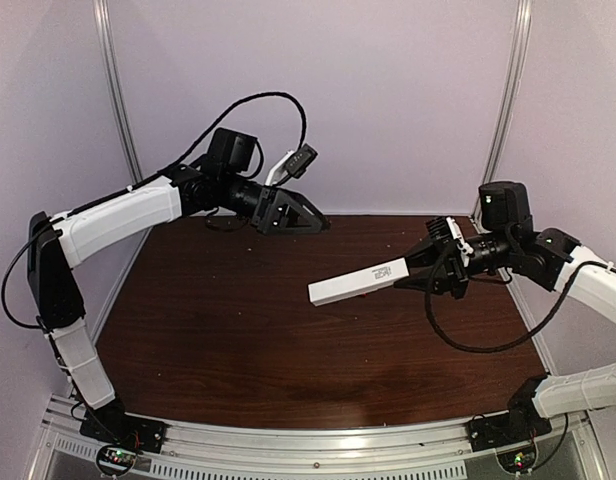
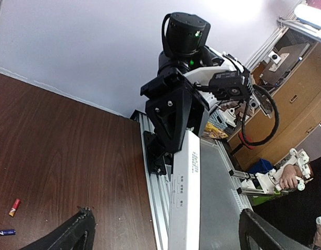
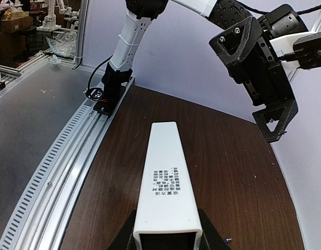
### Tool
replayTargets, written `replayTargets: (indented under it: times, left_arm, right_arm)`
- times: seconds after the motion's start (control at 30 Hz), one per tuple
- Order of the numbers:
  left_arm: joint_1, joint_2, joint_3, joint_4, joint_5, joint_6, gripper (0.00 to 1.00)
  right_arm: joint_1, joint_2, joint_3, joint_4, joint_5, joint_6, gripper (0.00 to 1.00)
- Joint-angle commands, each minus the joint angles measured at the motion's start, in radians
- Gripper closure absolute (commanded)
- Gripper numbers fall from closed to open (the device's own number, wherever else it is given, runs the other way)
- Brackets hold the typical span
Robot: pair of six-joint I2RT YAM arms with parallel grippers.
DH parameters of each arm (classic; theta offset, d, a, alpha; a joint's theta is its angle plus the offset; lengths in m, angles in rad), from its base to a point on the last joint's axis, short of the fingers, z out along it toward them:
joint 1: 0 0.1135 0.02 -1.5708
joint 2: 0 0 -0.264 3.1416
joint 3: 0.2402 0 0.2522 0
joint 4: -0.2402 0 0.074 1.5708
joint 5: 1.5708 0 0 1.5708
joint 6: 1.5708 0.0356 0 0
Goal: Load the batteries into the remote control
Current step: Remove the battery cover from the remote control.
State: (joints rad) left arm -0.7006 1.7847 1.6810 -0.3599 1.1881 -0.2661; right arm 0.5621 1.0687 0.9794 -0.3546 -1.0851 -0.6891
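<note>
Your right gripper (image 1: 413,268) was clamped on one end of the remote (image 1: 358,282), held above the table (image 1: 238,340); your left gripper (image 1: 316,222) hung wide apart, empty. The red battery (image 2: 14,207) and blue battery (image 2: 5,232) lay loose there; being round, they could roll from a clumsy pinch, and the end-gripped remote could twist under a push.

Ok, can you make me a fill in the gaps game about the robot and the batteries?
1. The remote control is ___ in colour.
2. The right gripper holds it by one ___.
3. The left gripper is open and holds ___.
4. One battery on the table is red; the other battery is ___.
Missing words: white, end, nothing, blue.
</note>
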Motion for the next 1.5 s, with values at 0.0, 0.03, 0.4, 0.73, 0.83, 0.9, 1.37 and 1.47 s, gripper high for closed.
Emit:
replayTargets:
  times: [0.0,0.03,0.4,0.73,0.83,0.9,1.37,1.47]
  left_arm:
    - [-0.037,0.043,0.004,-0.136,0.041,0.109,0.02]
    - [-0.052,0.051,0.006,-0.138,0.043,0.111,0.02]
    - [-0.147,0.176,0.073,-0.172,0.043,0.09,0.02]
    - [-0.169,0.224,0.089,-0.172,0.102,0.073,0.15]
    - [-0.174,0.23,0.074,-0.172,0.119,0.072,0.24]
    - [-0.181,0.234,0.064,-0.168,0.121,0.069,0.28]
    - [-0.189,0.254,0.021,-0.14,0.151,0.039,0.82]
    - [-0.189,0.255,0.008,-0.14,0.155,0.045,1.0]
  right_arm:
    - [-0.004,-0.003,0.033,-0.067,-0.032,-0.046,1.0]
    - [-0.002,-0.004,0.03,-0.066,-0.032,-0.046,1.0]
    - [0.024,0.045,0.05,-0.132,-0.018,-0.089,1.0]
    - [0.052,0.144,0.125,-0.248,0.022,-0.194,1.0]
    - [0.053,0.16,0.137,-0.257,0.025,-0.205,1.0]
    - [0.053,0.17,0.146,-0.263,0.024,-0.211,1.0]
    - [0.055,0.185,0.166,-0.27,0.045,-0.241,1.0]
    - [0.054,0.177,0.163,-0.27,0.052,-0.247,1.0]
